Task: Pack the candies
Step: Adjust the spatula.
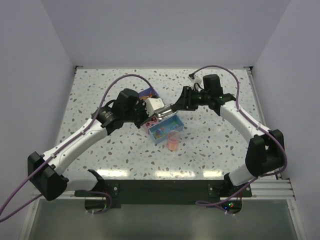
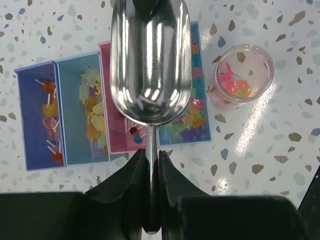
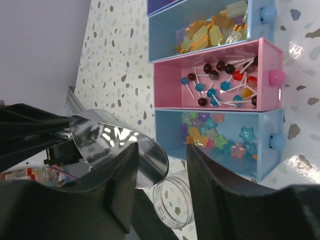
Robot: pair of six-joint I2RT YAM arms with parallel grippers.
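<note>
While the left fingers (image 2: 140,170) clamp the handle of the steel scoop (image 2: 150,60), its long axis runs straight ahead of them above the drawers (image 2: 106,75), candies (image 2: 192,122) directly beneath its bowl. Jar (image 2: 220,95), part-filled, stands ahead-right on the bench (image 2: 260,165). Right fingers (image 3: 200,175): half-spread, gripping nothing, scoop bowl just ahead.

Four drawers (image 2: 70,130) form one row. One steel scoop (image 2: 150,60) hangs above that row; one clear cup (image 2: 245,46) stands beside it. Two grippers are in view: left gripper (image 2: 150,155), right gripper (image 3: 162,150).
</note>
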